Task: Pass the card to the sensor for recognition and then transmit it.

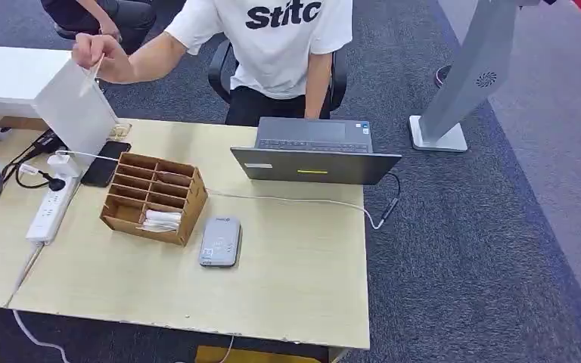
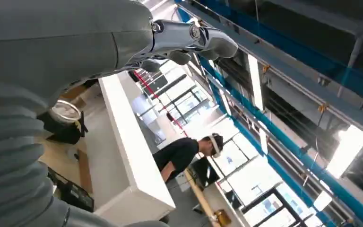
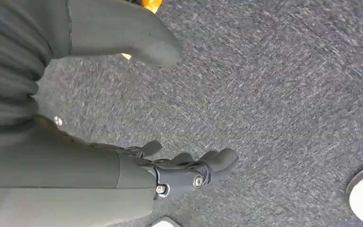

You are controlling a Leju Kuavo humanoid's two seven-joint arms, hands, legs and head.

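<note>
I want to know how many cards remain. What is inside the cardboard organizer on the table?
In the head view, the cardboard organizer holds white cards in its near-right slot. The other slots look empty, though their dividers hide the bottoms, so an exact count isn't possible.

A grey, rounded card sensor (image 1: pixel 220 241) lies flat on the tabletop (image 1: pixel 287 280), just beside a brown cardboard organizer (image 1: pixel 153 197). White cards (image 1: pixel 160 220) lie in its nearest compartment. A person's hand (image 1: pixel 100 54) holds up a thin pale strip, possibly a card (image 1: pixel 97 68).
</note>
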